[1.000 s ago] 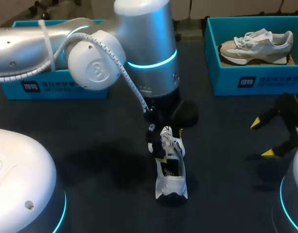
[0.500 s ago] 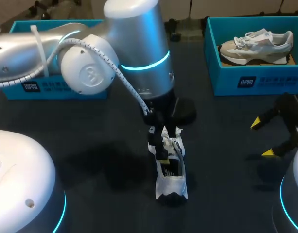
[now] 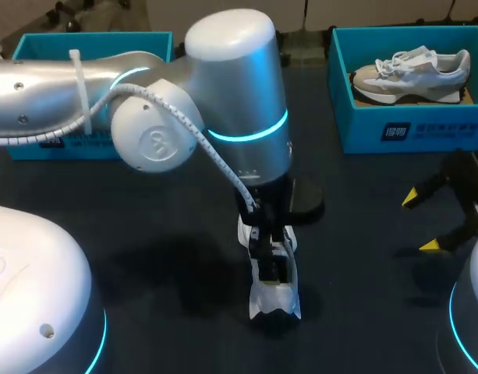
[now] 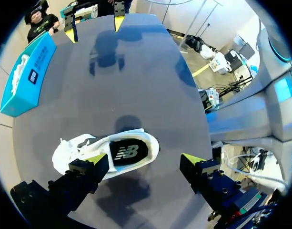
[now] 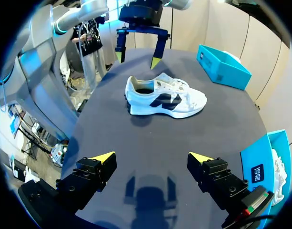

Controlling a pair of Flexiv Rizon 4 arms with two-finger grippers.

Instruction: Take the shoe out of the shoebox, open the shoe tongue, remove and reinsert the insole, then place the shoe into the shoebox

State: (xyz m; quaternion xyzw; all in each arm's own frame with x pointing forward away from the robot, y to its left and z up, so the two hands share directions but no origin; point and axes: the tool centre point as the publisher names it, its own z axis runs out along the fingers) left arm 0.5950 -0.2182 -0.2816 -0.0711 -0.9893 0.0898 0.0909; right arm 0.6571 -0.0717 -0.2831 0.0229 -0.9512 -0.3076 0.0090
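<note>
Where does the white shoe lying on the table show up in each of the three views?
Head view: white shoe at the table's centre, under the left claw.
Left wrist view: white shoe beneath that claw, nearer one finger.
Right wrist view: white shoe mid-table, ahead of the right claw.
Shared landmark: the blue shoebox holding the other shoe.

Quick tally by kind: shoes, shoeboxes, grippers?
Shoes: 2, the white shoe outside the boxes and the beige shoe in the right shoebox
Shoeboxes: 2, the right shoebox and the left shoebox
Grippers: 2, the left gripper and the right gripper
Total: 6
</note>
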